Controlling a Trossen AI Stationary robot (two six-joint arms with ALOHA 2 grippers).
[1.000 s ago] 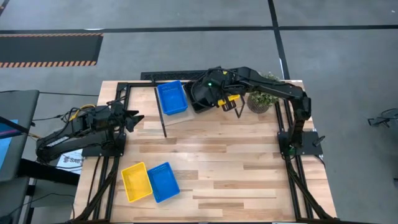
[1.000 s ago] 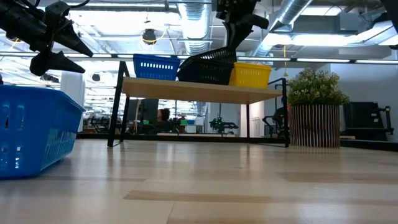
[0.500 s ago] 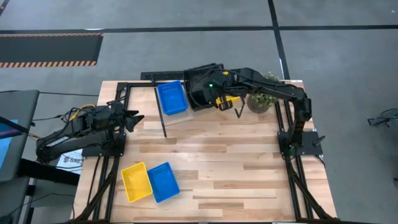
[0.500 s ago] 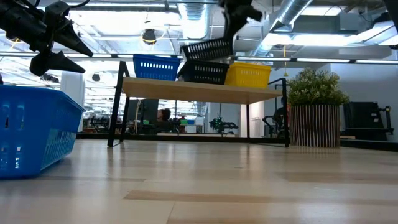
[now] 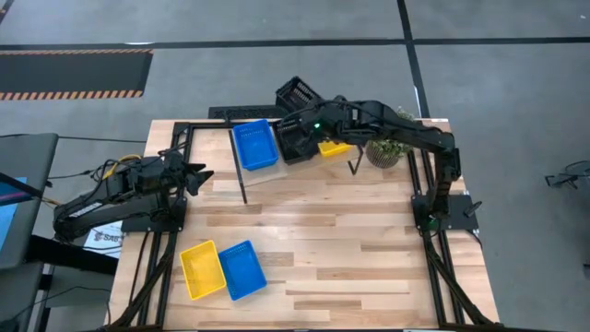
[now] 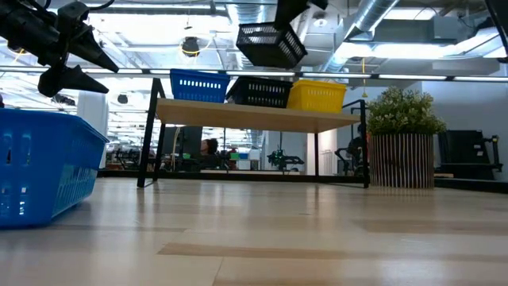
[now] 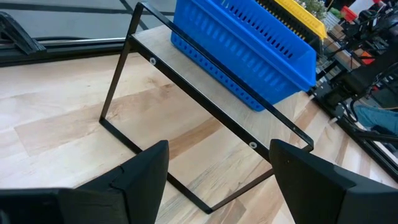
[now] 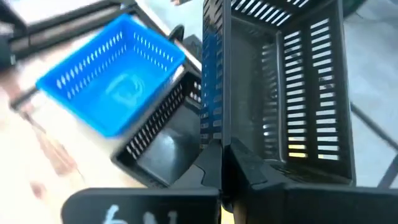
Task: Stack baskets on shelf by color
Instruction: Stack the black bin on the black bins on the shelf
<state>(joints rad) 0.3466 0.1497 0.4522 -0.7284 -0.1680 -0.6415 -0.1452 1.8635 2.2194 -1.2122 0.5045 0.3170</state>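
Observation:
On the shelf (image 6: 262, 116) stand a blue basket (image 5: 253, 145), a black basket (image 5: 293, 140) and a yellow basket (image 5: 334, 148). My right gripper (image 5: 313, 118) is shut on a second black basket (image 5: 297, 92), which hangs high above the shelf in the low view (image 6: 271, 44). My left gripper (image 5: 198, 175) is open and waits over the table's left side, short of the shelf. A yellow basket (image 5: 201, 269) and a blue basket (image 5: 241, 269) rest on their bottoms near the table's near edge. My right gripper pinches one side wall (image 8: 213, 106) of the upper black basket, with one finger (image 8: 208, 171) outside it and the other inside. The basket is lifted clear of the shelf and of the black basket below, and it is tilted.
A potted plant (image 5: 387, 143) stands at the shelf's right end. The black frame rails (image 5: 157, 249) run along both sides of the table. Bare planks (image 5: 323, 231) lie between the shelf and the two near baskets. The near blue basket (image 6: 44, 167) fills the low view's left.
My right gripper has raised the black basket from where it leaned in the other black basket on the shelf. It has gone up and toward the table's far edge, and the basket now hangs clear above the shelf, turned and tilted. The lower black basket stays on the shelf.

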